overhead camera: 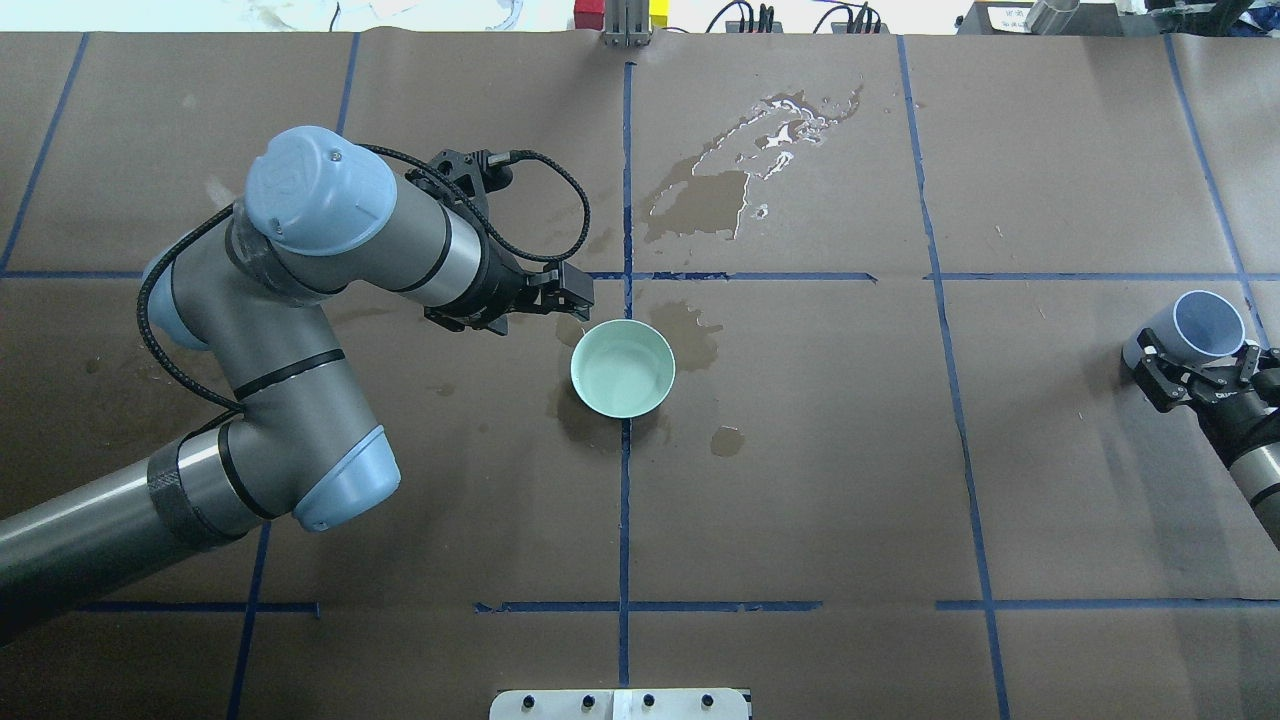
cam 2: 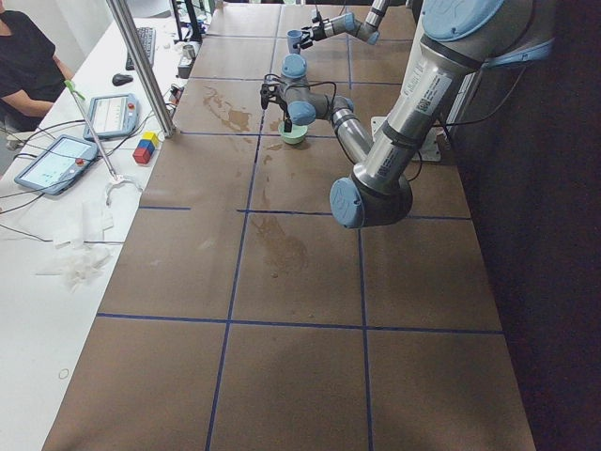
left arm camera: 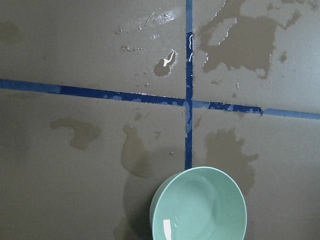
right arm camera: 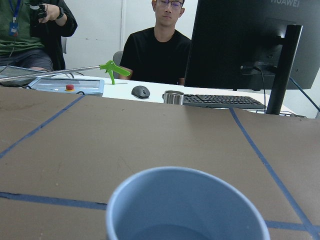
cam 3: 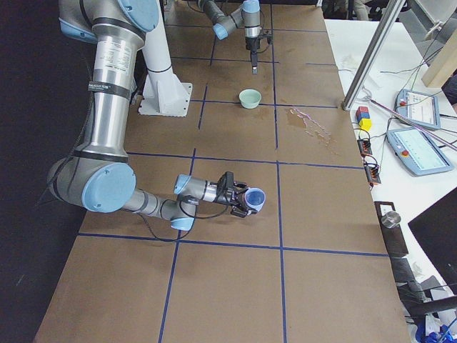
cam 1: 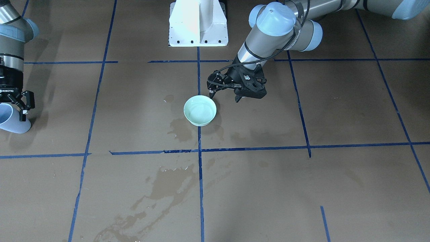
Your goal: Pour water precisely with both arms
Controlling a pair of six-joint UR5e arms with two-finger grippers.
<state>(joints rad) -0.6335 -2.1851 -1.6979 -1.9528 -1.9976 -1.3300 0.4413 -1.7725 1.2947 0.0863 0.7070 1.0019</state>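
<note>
A mint-green bowl point(cam 1: 200, 110) stands near the table's middle, also in the overhead view point(overhead camera: 623, 368) and low in the left wrist view point(left arm camera: 199, 205). Water point(left arm camera: 192, 197) shows as a faint sheen inside it. My left gripper point(cam 1: 224, 98) is open and empty, fingers pointing down, just beside the bowl's rim on the robot's side point(overhead camera: 565, 300). My right gripper point(overhead camera: 1198, 355) is far off at the table's right end, open and starting to close around a pale blue cup point(overhead camera: 1208, 325) that stands on the table point(cam 1: 11, 118). The cup's rim fills the right wrist view point(right arm camera: 185, 200); its contents are unclear.
Dark wet stains point(overhead camera: 700, 195) lie around the bowl and toward the operators' side point(cam 1: 168, 188). Blue tape lines point(cam 1: 200, 174) cross the brown board. The white pedestal point(cam 1: 198, 23) stands at the robot's edge. Operators, a monitor point(right arm camera: 240, 45) and tablets point(cam 3: 418, 146) sit beyond the far edge.
</note>
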